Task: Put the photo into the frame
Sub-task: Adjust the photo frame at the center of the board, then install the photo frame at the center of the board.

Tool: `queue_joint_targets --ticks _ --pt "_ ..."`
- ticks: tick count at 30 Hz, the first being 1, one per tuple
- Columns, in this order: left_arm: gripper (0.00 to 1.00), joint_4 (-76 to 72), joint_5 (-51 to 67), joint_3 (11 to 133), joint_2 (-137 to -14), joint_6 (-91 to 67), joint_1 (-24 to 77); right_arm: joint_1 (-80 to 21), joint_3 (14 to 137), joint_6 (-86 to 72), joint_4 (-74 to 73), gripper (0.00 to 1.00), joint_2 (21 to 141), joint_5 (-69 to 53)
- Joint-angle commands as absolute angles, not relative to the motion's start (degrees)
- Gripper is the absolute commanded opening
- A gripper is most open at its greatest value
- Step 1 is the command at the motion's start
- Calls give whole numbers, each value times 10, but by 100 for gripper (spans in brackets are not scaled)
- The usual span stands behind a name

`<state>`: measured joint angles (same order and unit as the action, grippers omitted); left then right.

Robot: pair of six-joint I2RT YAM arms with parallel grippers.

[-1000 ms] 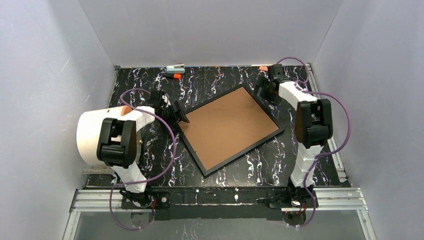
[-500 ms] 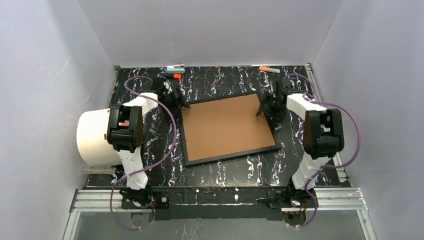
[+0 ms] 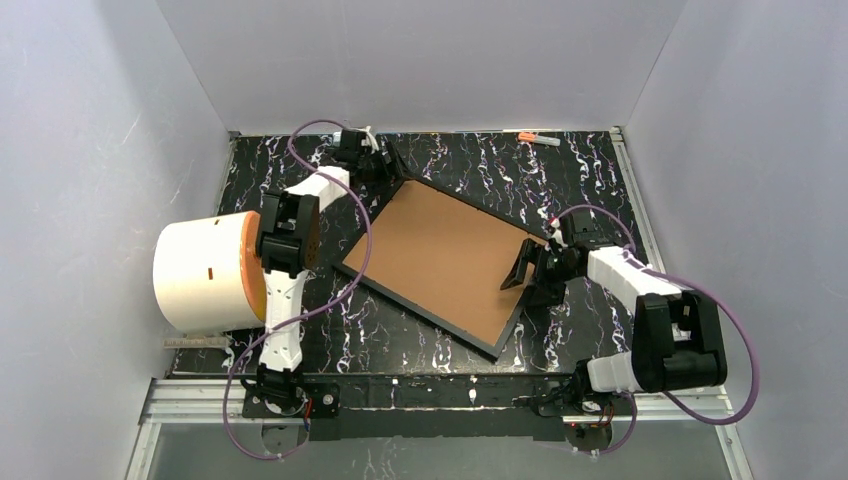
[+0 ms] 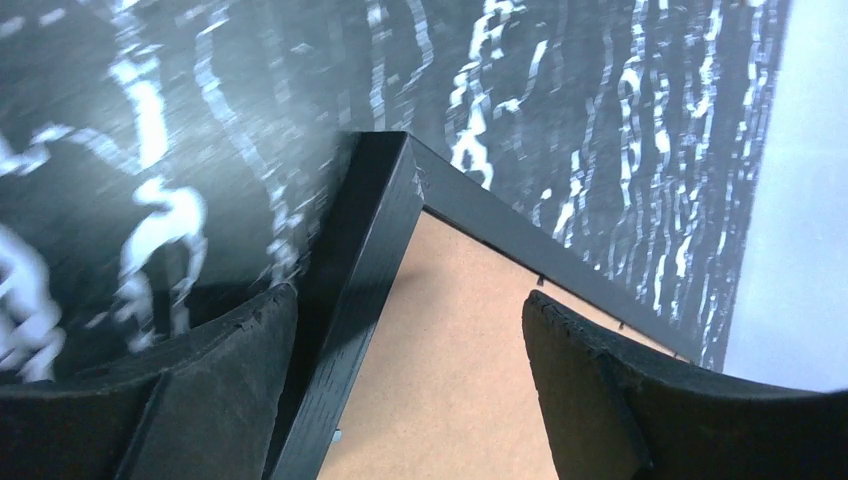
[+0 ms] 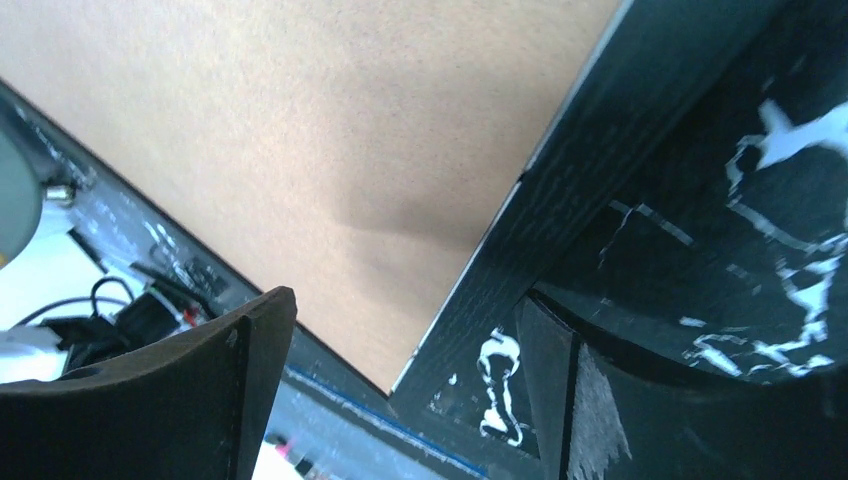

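A big white roll (image 3: 200, 275) with an orange end lies on the left side of the top view. Next to it the left arm reaches to the upper left. The left gripper (image 3: 385, 163) sits at the top corner of the frame (image 3: 420, 311). Its fingers (image 4: 230, 380) are spread wide, one on each side of that black corner (the wrist view shows this best), with lots of room between them.

The frame lies crooked in the middle of the dark marbled table (image 3: 480, 165). Its back side is up, and the brown backing board (image 3: 440, 255) fills it.

The right gripper (image 3: 528, 280) is at the frame's right edge, a bit below the middle of the picture. Its fingers (image 5: 230, 400) are wide apart too. The frame's edge is between them, and they are not squeezing it.

A small marker (image 3: 540, 137) lies near the top edge, right of the middle.
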<state>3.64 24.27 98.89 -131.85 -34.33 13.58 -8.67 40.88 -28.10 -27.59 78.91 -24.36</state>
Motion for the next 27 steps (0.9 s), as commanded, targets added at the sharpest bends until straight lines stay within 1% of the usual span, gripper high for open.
queue_joint_targets --ticks 1,3,4,6,8,9,10,12,13,14,17,20,23,25,27 --pt "79 65 375 1023 -1371 -405 212 -100 415 -312 -185 88 743 -368" --pt "79 68 362 1038 -1376 -404 216 -100 420 -310 -214 88 726 -339" --pt "79 75 348 1044 -1372 -400 216 -100 426 -312 -237 88 715 -306" --pt "81 120 286 1057 -1354 -363 215 -101 445 -328 -292 89 684 -200" --pt "83 164 200 1070 -1325 -317 215 -101 467 -367 -345 89 643 -46" --pt "85 182 170 1074 -1311 -299 213 -100 469 -374 -348 89 619 -13" --pt "88 194 147 1076 -1291 -278 211 -100 468 -373 -335 90 597 -4" --pt "94 209 113 1077 -1261 -258 206 -101 464 -363 -291 89 575 -24" --pt "97 214 104 1076 -1247 -250 203 -102 465 -353 -268 90 577 -56" --pt "98 219 98 1074 -1233 -244 200 -103 467 -347 -238 89 593 -88" --pt "99 233 84 1062 -1190 -234 192 -122 484 -339 -171 84 647 -183" --pt "98 253 55 1023 -1137 -234 186 -173 505 -323 -96 82 698 -235" --pt "97 262 -1 926 -1057 -248 184 -231 550 -302 -59 77 778 -284" --pt "95 227 -44 829 -981 -276 183 -260 595 -299 -54 74 844 -334" --pt "93 190 -57 742 -914 -303 182 -293 635 -290 -48 70 910 -371"
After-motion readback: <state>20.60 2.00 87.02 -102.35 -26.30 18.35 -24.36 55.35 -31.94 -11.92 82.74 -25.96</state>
